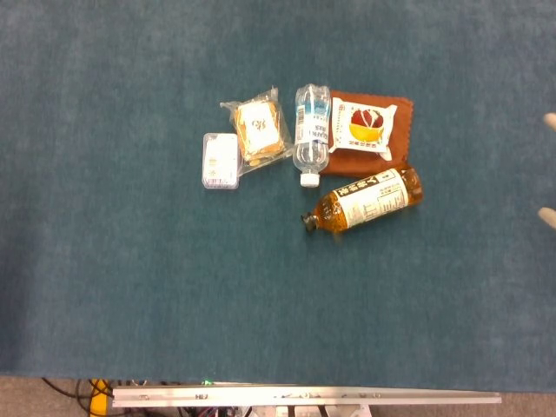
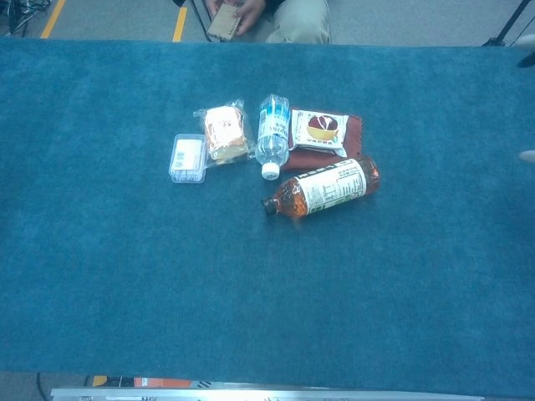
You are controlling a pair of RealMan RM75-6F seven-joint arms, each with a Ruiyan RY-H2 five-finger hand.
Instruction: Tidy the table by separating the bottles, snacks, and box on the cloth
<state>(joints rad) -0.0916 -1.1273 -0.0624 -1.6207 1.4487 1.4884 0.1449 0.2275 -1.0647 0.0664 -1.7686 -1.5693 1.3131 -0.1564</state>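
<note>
No separating is being shown as done: the amber plastic tea bottle (image 1: 367, 201) is lying at 5 o'clock of the clear plastic water bottle (image 1: 310, 133), among the snacks. Only fingertips of the right hand (image 1: 547, 169) are being seen at the 3 o'clock edge; their spread cannot be told.

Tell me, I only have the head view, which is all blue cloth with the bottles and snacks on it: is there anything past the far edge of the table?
Observer: Yes. The chest view shows a person sitting just beyond the far edge.
Operator: Are they holding anything?
Observer: A flat tan object, in their hands; I cannot tell what it is.
Operator: And the floor over there?
Observer: It is grey, with yellow lines marked on it towards the far left.
</note>
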